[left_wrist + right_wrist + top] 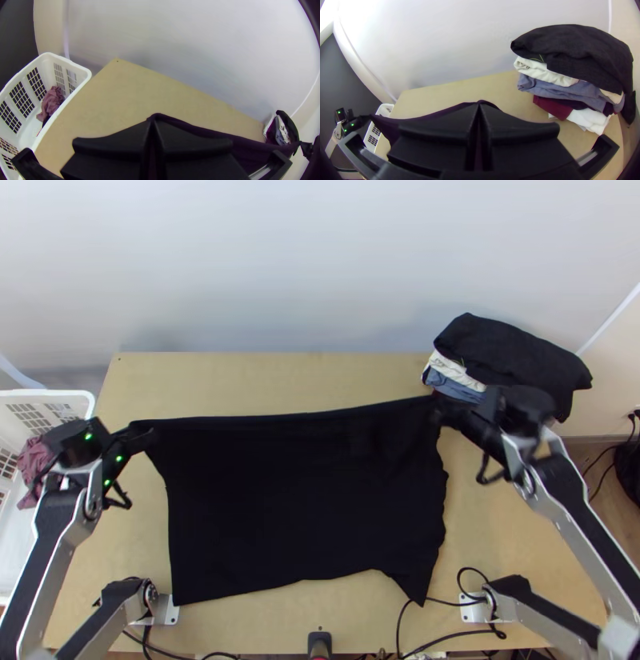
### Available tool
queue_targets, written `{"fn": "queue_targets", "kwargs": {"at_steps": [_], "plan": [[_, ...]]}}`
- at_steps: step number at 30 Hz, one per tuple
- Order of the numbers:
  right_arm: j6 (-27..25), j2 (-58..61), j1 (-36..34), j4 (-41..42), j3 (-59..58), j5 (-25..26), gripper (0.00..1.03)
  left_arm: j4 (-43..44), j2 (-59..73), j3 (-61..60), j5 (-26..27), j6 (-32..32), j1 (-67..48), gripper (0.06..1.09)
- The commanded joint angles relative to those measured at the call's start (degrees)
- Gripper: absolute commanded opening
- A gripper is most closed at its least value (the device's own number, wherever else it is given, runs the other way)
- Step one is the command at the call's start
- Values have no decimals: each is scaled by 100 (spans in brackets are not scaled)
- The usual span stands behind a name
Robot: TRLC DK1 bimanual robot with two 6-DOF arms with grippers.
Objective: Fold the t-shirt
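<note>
The black t-shirt (304, 500) is stretched wide between both grippers, its upper edge raised and nearly straight, its lower part hanging or lying toward the table's near edge. At its upper left corner my left gripper (142, 438) is shut on the cloth; the left wrist view shows the gripper (151, 125) with fabric between its fingers. My right gripper (448, 408) holds the upper right corner. In the right wrist view the gripper (479, 108) is shut, with the dark edge (430, 116) running off from its fingertips.
A stack of folded clothes (512, 360) stands at the table's far right corner, close to the right gripper. A white basket (52, 394) with a mauve cloth stands left of the table (264, 380). Cables run along the near edge.
</note>
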Motion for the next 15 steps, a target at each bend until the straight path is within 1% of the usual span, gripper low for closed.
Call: {"fn": "queue_targets", "kwargs": {"at_steps": [1, 6, 15], "plan": [[134, 748, -110, 65, 484, 92, 3, 225, 547, 314, -4, -125, -6, 10], [134, 1688, -145, 48, 985, 66, 3, 445, 1443, 569, 66, -125, 20, 10], [108, 2971, -145, 101, 1864, 66, 3, 524, 3105, 1554, 181, -116, 187, 10]]}}
